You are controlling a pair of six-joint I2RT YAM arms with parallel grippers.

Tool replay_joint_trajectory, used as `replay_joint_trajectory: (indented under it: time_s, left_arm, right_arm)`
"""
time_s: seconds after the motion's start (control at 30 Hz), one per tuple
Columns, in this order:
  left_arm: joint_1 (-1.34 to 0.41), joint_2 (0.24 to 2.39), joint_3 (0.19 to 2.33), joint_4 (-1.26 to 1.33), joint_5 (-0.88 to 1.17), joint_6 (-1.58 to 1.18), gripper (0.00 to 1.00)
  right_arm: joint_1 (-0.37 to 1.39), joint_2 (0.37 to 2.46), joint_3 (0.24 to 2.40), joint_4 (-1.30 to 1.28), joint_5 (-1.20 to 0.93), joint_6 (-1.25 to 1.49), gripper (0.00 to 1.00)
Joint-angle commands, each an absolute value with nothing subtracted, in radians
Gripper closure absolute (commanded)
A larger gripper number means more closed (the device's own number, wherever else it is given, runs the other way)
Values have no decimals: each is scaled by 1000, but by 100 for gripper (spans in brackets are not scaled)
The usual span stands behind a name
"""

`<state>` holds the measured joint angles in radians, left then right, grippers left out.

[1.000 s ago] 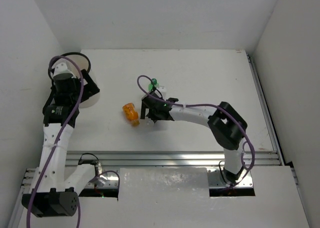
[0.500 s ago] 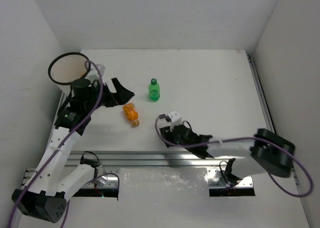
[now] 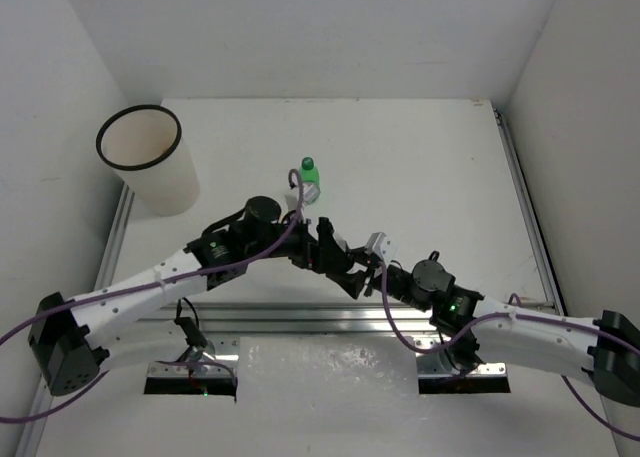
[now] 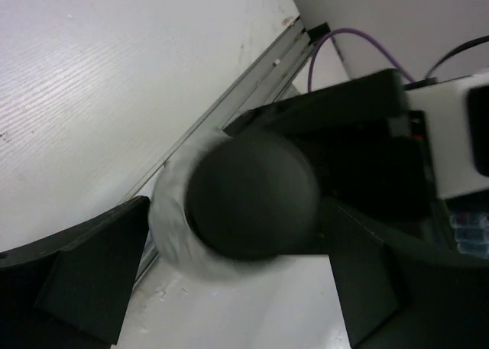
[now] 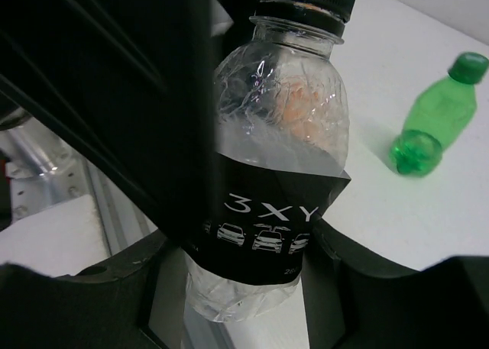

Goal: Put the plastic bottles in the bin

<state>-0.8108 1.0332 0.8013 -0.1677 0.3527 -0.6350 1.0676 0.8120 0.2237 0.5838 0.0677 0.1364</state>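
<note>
My right gripper [image 5: 244, 276] is shut on a clear plastic bottle [image 5: 279, 173] with a dark label and a black cap, holding it low on the body. In the top view this gripper [image 3: 362, 268] is above the table's front middle. My left gripper [image 4: 237, 211] is open, one finger on each side of the same bottle's black cap [image 4: 252, 194], which it sees end on. The two grippers meet tip to tip, the left gripper [image 3: 326, 249] just left of the right one. A green bottle [image 3: 311, 180] [image 5: 432, 118] lies beyond them. The white bin [image 3: 150, 162] stands at the far left.
An aluminium rail [image 3: 300, 317] runs along the table's front edge, just below both grippers. Purple cables loop off both arms. White walls close the table in on the left, back and right.
My left arm has swung from the bin down to the table's front middle. My right gripper has shut on the clear bottle and drawn back toward the rail. The orange bottle is now hidden.
</note>
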Motion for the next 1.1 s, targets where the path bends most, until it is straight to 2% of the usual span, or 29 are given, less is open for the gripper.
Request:
replay_joint_trajectory:
  time_s: [0.0, 0.07, 0.1, 0.13, 0.17, 0.2, 0.23, 0.27, 0.33, 0.37, 0.4, 0.43, 0.47, 0.5, 0.57, 0.63, 0.77, 0.87, 0.9, 0.93, 1.0, 1.03, 1.07]
  left_arm:
    - [-857, 1115, 859, -81, 270, -655, 12]
    - [-857, 1132, 873, -78, 246, -658, 36]
    - [-857, 1137, 876, -81, 226, -658, 71]
    - [-857, 1135, 882, -90, 213, -658, 86]
    - [-859, 1129, 897, -103, 184, -657, 99]
    - [-858, 1121, 902, -126, 161, -654, 100]
    - [-857, 1112, 908, -141, 132, -653, 100]
    - [-859, 1100, 925, -161, 94, -650, 100]
    - [-854, 1051, 981, -306, -150, -644, 100]
    - [-848, 1042, 1017, -307, -152, -644, 100]
    - [-815, 1037, 1052, -427, -304, -644, 100]
    - [-780, 1032, 1130, -480, -366, -646, 100]
    - [-734, 1028, 1167, -570, -418, -634, 100]
    - [-603, 1028, 1199, -598, -455, -615, 100]
    - [-376, 1045, 1304, -659, -460, -559, 100]
    - [-237, 1072, 1412, -690, -474, -523, 100]
    - [106, 1242, 1564, -727, -445, -448, 100]
    - [217, 1403, 1670, -747, -448, -446, 100]
    - [239, 1467, 1712, -762, -424, -456, 100]
    - [274, 1512, 1732, -767, -393, -462, 76]
    - [281, 1534, 1729, -767, -391, -474, 49]
    - [282, 1537, 1717, -762, -391, -477, 37]
    - [281, 1528, 1709, -755, -382, -488, 7]
  right_arm:
    - [1071, 776, 284, 589, -38, 118, 80]
    - [1074, 767, 288, 586, -48, 120, 78]
    - [1074, 761, 287, 589, -38, 123, 77]
    - [1074, 758, 285, 592, -31, 127, 75]
    - [1072, 752, 279, 594, -12, 127, 69]
    - [1074, 744, 278, 594, -5, 130, 63]
    - [1074, 732, 275, 595, -2, 133, 52]
    - [1074, 726, 267, 597, 20, 140, 3]
    - [1072, 707, 271, 554, 124, 166, 1]
    - [1074, 706, 282, 519, 193, 182, 1]
    - [1074, 704, 293, 421, 350, 222, 1]
    - [1071, 713, 307, 366, 415, 242, 1]
    - [1072, 721, 333, 320, 461, 258, 1]
    - [1071, 729, 344, 237, 509, 287, 1]
    - [1069, 748, 360, 163, 518, 311, 1]
    - [1068, 761, 371, 129, 518, 327, 1]
    - [1063, 839, 420, 62, 471, 362, 1]
    - [1060, 925, 472, 40, 430, 373, 1]
    - [1055, 951, 506, 38, 398, 368, 1]
    - [1043, 1036, 565, 44, 364, 365, 1]
    - [1039, 1072, 595, 46, 339, 364, 1]
    - [1028, 1156, 624, 48, 324, 364, 1]
    - [1023, 1205, 699, 48, 305, 357, 1]
